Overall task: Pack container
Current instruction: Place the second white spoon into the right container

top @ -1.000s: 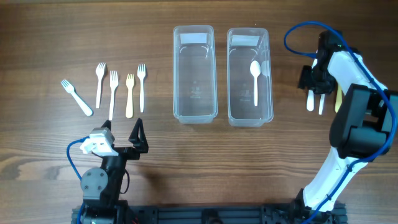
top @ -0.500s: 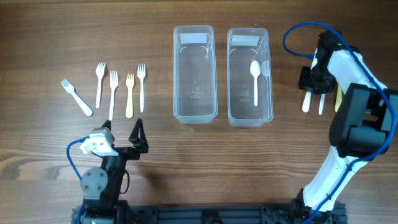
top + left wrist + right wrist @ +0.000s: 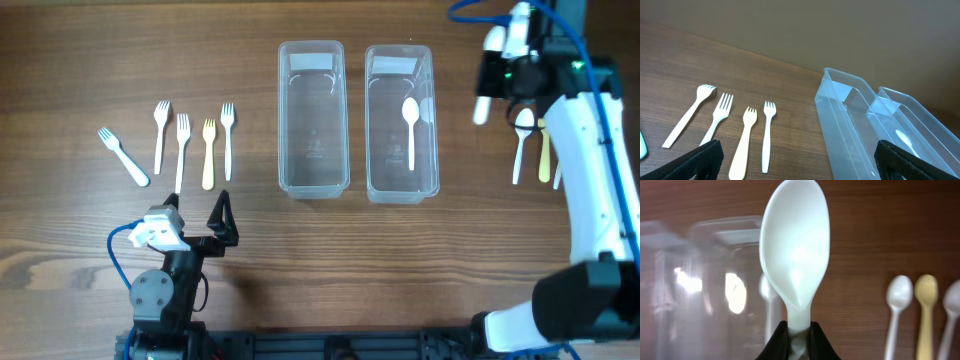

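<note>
Jaws clamped on a white spoon (image 3: 794, 255), the right gripper (image 3: 796, 342) is lifting it off the surface (image 3: 80, 60) toward the right container (image 3: 433, 150). The left gripper (image 3: 195, 208) is idling, jaws apart.

Five forks (image 3: 183, 150): four white and one yellow fork (image 3: 208, 155). Two clear containers (image 3: 283, 120). Five spoons (image 3: 794, 245): four white and one yellow spoon (image 3: 926, 310), counting one inside a container and one held up.
</note>
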Controlling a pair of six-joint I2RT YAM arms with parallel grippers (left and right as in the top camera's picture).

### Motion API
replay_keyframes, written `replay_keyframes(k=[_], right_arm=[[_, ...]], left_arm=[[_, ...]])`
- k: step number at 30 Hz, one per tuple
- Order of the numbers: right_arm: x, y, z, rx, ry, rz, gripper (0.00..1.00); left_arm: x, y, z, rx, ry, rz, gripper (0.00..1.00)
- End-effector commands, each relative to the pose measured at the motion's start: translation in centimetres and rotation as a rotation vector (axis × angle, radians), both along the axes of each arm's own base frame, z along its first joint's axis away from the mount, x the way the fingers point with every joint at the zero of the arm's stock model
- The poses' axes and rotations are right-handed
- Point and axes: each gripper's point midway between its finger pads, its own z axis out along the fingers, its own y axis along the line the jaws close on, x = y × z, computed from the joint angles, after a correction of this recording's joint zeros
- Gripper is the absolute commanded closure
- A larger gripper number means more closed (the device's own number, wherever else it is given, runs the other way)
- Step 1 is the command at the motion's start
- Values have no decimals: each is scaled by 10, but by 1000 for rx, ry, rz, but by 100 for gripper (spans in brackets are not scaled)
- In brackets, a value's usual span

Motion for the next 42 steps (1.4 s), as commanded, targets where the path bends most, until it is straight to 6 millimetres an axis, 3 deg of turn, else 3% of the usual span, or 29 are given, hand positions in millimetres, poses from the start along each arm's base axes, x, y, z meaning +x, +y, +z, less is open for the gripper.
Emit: replay_keyframes(k=[1, 5, 7, 15, 19, 22, 24, 26, 30, 32, 34, 36, 38, 42], right_arm=[[-3, 47, 0, 58, 10, 64, 96], [-1, 86, -16, 62, 38, 122, 96], [0, 104, -50, 59, 119, 143, 96], [2, 111, -144, 24, 328, 142, 96], [0, 111, -151, 24, 347, 143, 93], [2, 111, -143, 22, 333, 153, 51], [3, 111, -135, 23, 323, 153, 48], [6, 112, -113, 28, 292, 154, 47], [13, 109, -49, 34, 164, 150, 48], [16, 99, -6, 36, 70, 128, 48], [15, 75, 26, -3, -8, 63, 48], [9, 40, 45, -65, -44, -26, 47], [-1, -1, 42, -164, -2, -80, 40], [-13, -50, 10, -213, 98, -167, 43]], left_arm=[[0, -2, -2, 13, -2, -13, 0], [0, -2, -2, 13, -2, -13, 0], [0, -2, -2, 13, -2, -13, 0], [0, -2, -2, 13, -2, -13, 0], [0, -2, -2, 13, -2, -13, 0], [0, -2, -2, 13, -2, -13, 0], [0, -2, -2, 13, -2, -13, 0], [0, -2, -2, 12, -1, -13, 0], [0, -2, -2, 13, -2, -13, 0], [0, -2, -2, 13, -2, -13, 0], [0, -2, -2, 13, -2, -13, 0], [0, -2, -2, 13, -2, -13, 0], [0, -2, -2, 12, -1, -13, 0], [0, -2, -2, 13, -2, -13, 0]])
